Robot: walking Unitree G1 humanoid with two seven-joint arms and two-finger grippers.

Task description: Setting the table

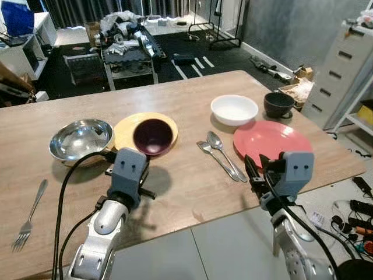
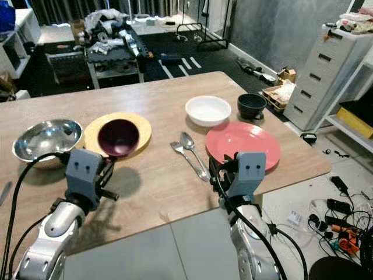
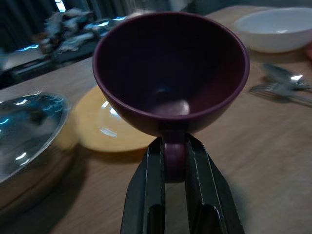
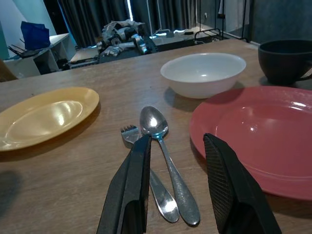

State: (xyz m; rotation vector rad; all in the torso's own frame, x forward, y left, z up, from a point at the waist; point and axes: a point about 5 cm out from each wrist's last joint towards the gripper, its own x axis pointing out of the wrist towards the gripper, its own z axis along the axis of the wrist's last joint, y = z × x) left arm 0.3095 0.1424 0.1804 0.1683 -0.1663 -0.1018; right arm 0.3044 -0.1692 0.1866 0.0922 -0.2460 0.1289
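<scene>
— Head views first?
— Wooden desk with a yellow plate, a steel bowl just beside it on the robot's left, a lone fork near the left edge. Purple cup held above the table just in front of the yellow plate by the left gripper. Further right, a white bowl, a black cup, a red plate, and a spoon lying touching a second fork. Right gripper low over the near edge, beside the red plate.
— Left wrist view?
— Fingers clamped narrow on the purple cup's handle, cup upright, yellow plate behind it. The cup hangs clear of the plate.
— Right wrist view?
— Fingers spread wide, holding nothing, pointing at the spoon and second fork, red plate just beside.
</scene>
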